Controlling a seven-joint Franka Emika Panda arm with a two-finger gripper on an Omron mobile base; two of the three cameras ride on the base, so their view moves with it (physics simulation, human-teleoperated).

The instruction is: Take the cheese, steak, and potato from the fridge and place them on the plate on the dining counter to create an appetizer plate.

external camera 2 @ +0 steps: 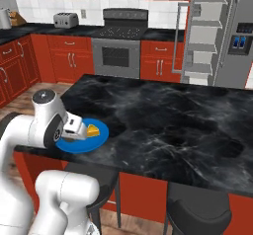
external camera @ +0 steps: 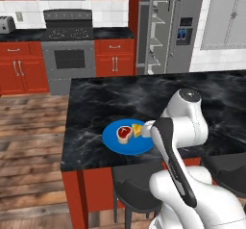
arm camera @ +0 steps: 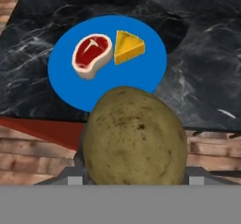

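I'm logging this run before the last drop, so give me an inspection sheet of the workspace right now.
Surface: dining counter, black white-veined marble top on a red base, dark stools below.
Job's things: blue plate near the counter's edge; steak and cheese lie on it side by side; potato is off the plate, held close in front of the hand camera.
Clutter: nothing seen on the counter besides the plate.
Grippers: gripper hangs above the plate's near edge, jaws closed on the potato.
Cables: nothing seen.
Surroundings: fridge with one door open, shelves showing; stove; toaster; red cabinets; wood floor.
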